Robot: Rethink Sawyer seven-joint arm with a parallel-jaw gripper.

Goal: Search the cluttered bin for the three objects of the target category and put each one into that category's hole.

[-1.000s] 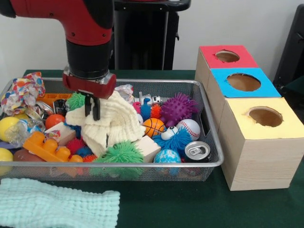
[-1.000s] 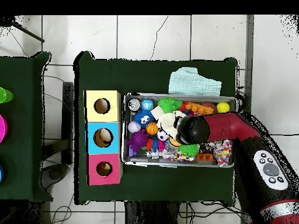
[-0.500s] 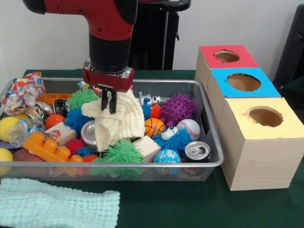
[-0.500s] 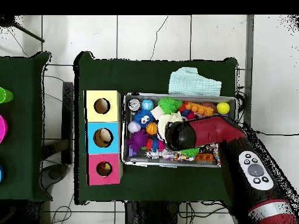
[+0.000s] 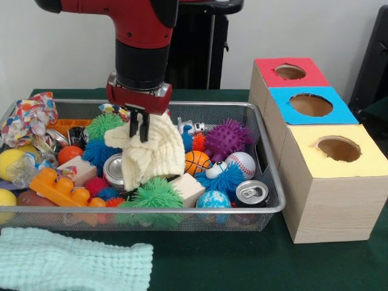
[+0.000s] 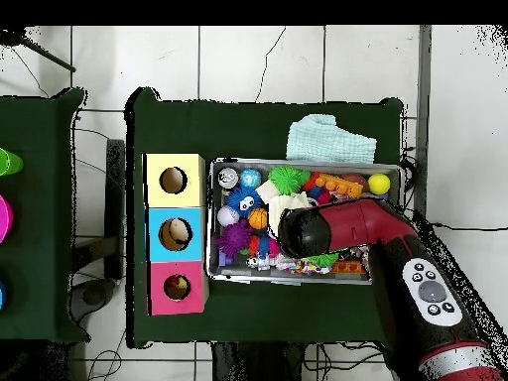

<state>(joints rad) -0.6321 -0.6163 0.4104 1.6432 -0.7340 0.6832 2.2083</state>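
My gripper [image 5: 139, 130] hangs over the middle of the wire bin [image 5: 182, 210], shut on the top of a cream knitted cloth [image 5: 153, 156]. The cloth drapes down from the fingers onto the toys below. Beside it lie a silver can [image 5: 113, 170], a green fuzzy ball [image 5: 150, 196], a small basketball [image 5: 196, 162], a baseball [image 5: 244, 163] and a purple spiky ball [image 5: 225, 138]. In the overhead view the arm [image 6: 342, 226] covers the gripper and only an edge of the cream cloth [image 6: 282, 204] shows. The red box [image 5: 290, 73], blue box [image 5: 310, 105] and yellow box [image 5: 337, 150] each have a round hole.
A mint cloth [image 5: 73, 264] lies on the table in front of the bin. Another can [image 5: 251, 193] stands at the bin's near right corner. Orange bricks [image 5: 60, 188], yellow balls [image 5: 10, 162] and a patterned cloth [image 5: 29, 116] fill the bin's left side.
The gripper has carried the cream cloth up and to the right in the front view, uncovering the silver can. Over the last half second it has hardly moved.
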